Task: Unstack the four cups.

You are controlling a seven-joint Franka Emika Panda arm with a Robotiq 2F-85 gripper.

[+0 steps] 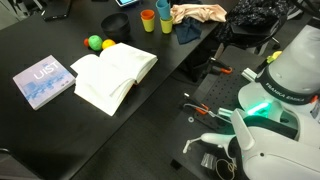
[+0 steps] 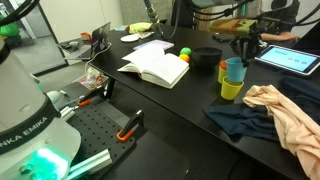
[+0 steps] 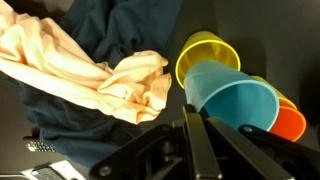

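The blue cup (image 3: 235,100) lies tilted toward the wrist camera, its open mouth showing. My gripper (image 3: 195,125) has its fingers close together at the cup's near rim and looks shut on the wall. The yellow cup (image 3: 208,55) stands just behind it and the orange cup (image 3: 290,122) is beside it at the right. In an exterior view my gripper (image 2: 243,50) hangs over the blue cup (image 2: 235,70), which sits above a yellow cup (image 2: 231,90). The cups also show at the table's far edge (image 1: 150,20). I cannot make out a green cup.
A peach cloth (image 3: 90,70) lies on a dark blue cloth (image 3: 120,20) right beside the cups. An open book (image 1: 115,72), a blue book (image 1: 44,80), green and yellow balls (image 1: 100,44) and a black bowl (image 2: 205,57) lie on the black table (image 1: 60,130).
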